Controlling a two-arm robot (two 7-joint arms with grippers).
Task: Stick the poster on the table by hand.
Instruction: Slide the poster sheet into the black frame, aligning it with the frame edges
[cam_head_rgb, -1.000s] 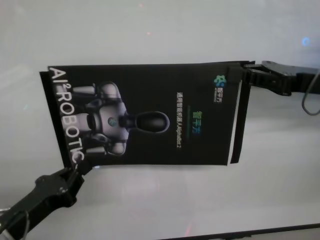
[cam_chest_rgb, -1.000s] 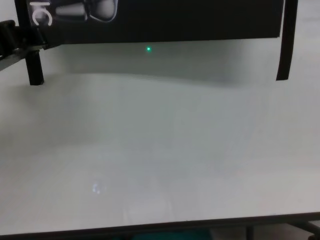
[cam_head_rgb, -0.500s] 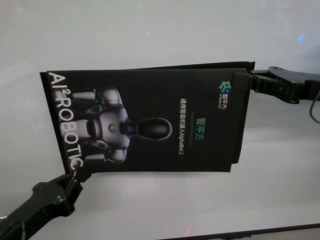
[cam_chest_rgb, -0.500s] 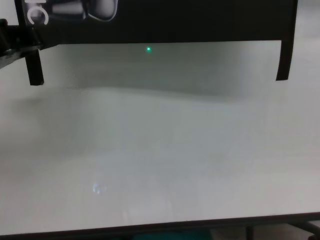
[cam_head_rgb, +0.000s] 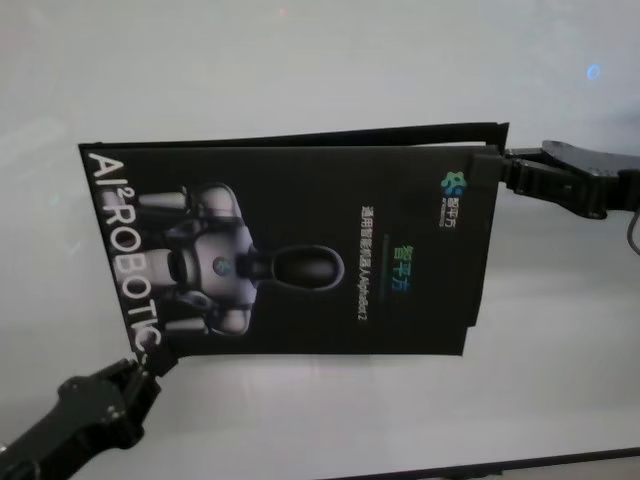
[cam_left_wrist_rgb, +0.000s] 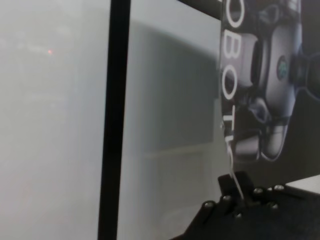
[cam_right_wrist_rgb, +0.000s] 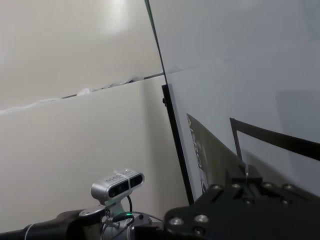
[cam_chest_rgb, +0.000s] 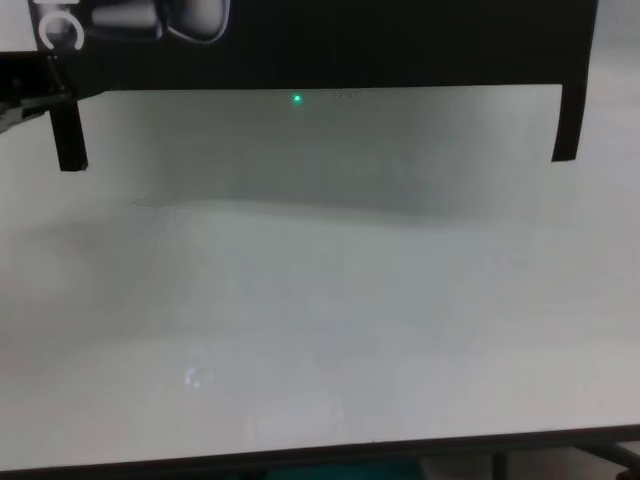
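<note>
Above the table (cam_chest_rgb: 320, 330), poster (cam_head_rgb: 300, 250) hung clear of the surface, stretched flat for sticking: left gripper (cam_head_rgb: 145, 358) pinched shut on its near corner, right gripper (cam_head_rgb: 500, 165) clamped on the opposite far corner

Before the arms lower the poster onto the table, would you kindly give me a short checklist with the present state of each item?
1. Left claw grips the near left corner of the poster: ok, shut on it.
2. Right claw grips the far right corner: ok, shut on it.
3. Poster clear of the table: ok; the chest view shows its edge hanging above its shadow.
4. Poster taut and flat: ok, no sag or folds in the head view.
5. Black strips lie on the table at both ends: ok in the chest view.
6. Poster's underside is sticky: cannot tell.
</note>
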